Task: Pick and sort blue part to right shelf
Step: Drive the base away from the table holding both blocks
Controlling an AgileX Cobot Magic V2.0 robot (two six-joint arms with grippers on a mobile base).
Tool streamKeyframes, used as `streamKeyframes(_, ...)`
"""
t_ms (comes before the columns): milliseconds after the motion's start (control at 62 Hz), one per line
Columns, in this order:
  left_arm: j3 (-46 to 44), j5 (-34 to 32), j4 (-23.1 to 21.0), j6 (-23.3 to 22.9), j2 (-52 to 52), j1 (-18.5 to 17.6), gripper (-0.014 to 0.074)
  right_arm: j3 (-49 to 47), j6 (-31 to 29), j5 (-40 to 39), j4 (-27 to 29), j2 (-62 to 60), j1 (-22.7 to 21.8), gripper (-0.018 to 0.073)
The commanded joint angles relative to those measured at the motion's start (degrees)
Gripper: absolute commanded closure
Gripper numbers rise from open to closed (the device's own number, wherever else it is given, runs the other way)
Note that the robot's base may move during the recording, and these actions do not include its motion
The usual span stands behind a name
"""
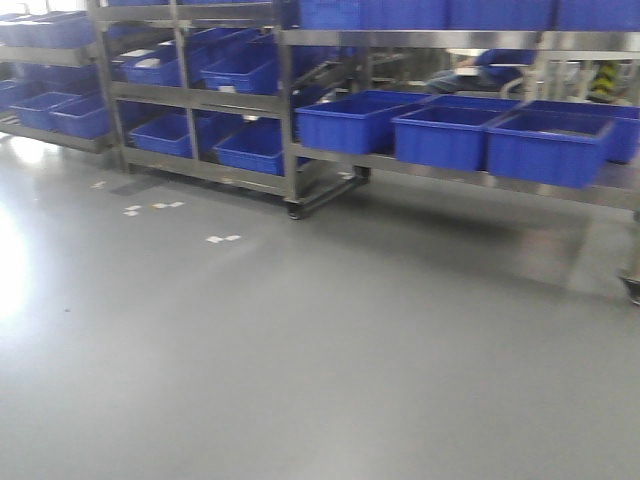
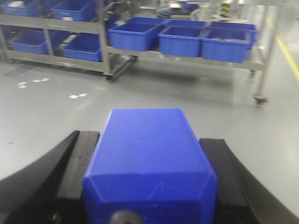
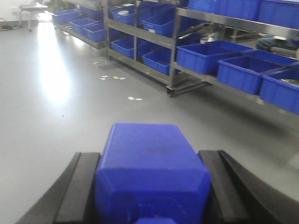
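Observation:
My left gripper (image 2: 147, 140) is shut on a blue part (image 2: 148, 158), a solid-blue block with a dark round knob at its near end; black fingers (image 2: 79, 163) press both sides. My right gripper (image 3: 149, 156) is shut on a second blue part (image 3: 150, 168) in the same way. Both are held above the grey floor. The right shelf (image 1: 440, 165), a stainless-steel rack with large open blue bins (image 1: 548, 145), stands ahead to the right; it also shows in the left wrist view (image 2: 187, 55) and in the right wrist view (image 3: 219, 81). Neither gripper shows in the front view.
A second steel rack with blue bins (image 1: 190, 100) stands ahead at the left, on castors (image 1: 294, 211). Further bins (image 1: 55, 112) sit at the far left. White tape marks (image 1: 222, 239) lie on the grey floor. A yellow floor line (image 2: 287, 53) runs at the right.

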Motion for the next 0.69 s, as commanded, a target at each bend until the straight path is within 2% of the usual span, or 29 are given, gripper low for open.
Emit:
streamKeyframes(0,-1.61,-5.33,0.60,-0.03,-0.66,0.21,0.0265,-1.77,-0.52,-5.58,-1.51,0.93,0.00,0.0306)
streamKeyframes(677,-1.61,-5.33,0.60,-0.03,-0.66,0.21,0.0265,-1.77,-0.52,-5.52,-1.51,0.91,0.00,0.0306)
